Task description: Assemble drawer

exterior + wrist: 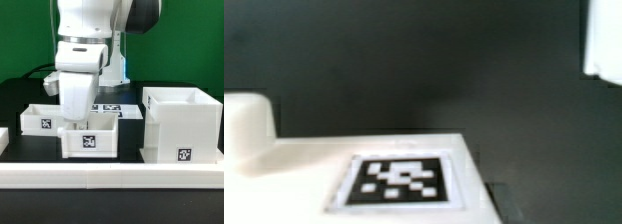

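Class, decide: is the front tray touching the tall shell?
Apart. The exterior view shows a strip of dark table between the front tray and the shell.

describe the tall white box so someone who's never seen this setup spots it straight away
Find the robot arm at the middle of the black table, then look to the exterior view's right. The tall white box stands there, with a square tag low on its front. It rises above the two shallow trays beside it.
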Robot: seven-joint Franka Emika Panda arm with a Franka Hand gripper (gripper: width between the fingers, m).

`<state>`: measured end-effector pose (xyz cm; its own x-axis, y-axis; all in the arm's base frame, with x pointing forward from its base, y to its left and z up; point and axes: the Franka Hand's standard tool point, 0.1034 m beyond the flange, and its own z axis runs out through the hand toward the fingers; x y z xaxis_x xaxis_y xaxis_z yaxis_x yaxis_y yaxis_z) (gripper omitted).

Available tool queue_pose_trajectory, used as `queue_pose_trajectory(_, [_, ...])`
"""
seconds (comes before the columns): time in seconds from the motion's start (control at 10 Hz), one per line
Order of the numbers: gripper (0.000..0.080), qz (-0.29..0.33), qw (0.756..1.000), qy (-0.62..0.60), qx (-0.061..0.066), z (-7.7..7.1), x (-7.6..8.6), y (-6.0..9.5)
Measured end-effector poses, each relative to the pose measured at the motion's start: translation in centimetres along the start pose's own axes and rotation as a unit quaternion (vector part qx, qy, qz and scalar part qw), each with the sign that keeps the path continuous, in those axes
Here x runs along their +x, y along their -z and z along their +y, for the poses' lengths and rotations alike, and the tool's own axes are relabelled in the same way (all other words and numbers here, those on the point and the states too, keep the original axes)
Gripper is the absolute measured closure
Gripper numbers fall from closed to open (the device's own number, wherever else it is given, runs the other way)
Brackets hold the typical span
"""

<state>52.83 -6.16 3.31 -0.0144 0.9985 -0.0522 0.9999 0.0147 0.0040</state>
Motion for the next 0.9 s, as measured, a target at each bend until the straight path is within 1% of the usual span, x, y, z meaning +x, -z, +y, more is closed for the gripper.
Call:
queue_pose_trajectory(0.1, [0.0758, -0.007, 0.999, 0.042, 0.002, 0.0, 0.2, -0.2])
queue_pose_trajectory(0.4, [0.0758, -0.007, 0.999, 0.035, 0.004, -0.2, -0.1, -0.3])
queue_pose_trajectory(0.6, [0.0758, -0.005, 1.000, 0.022, 0.004, -0.1, 0.7, -0.5])
queue_pose_trajectory(0.8, [0.0758, -0.003, 1.000, 0.015, 0.003, 0.6, 1.5, -0.8])
queue_pose_trajectory(0.9, [0.0758, -0.002, 1.000, 0.007, 0.004, 0.8, 1.9, -0.9])
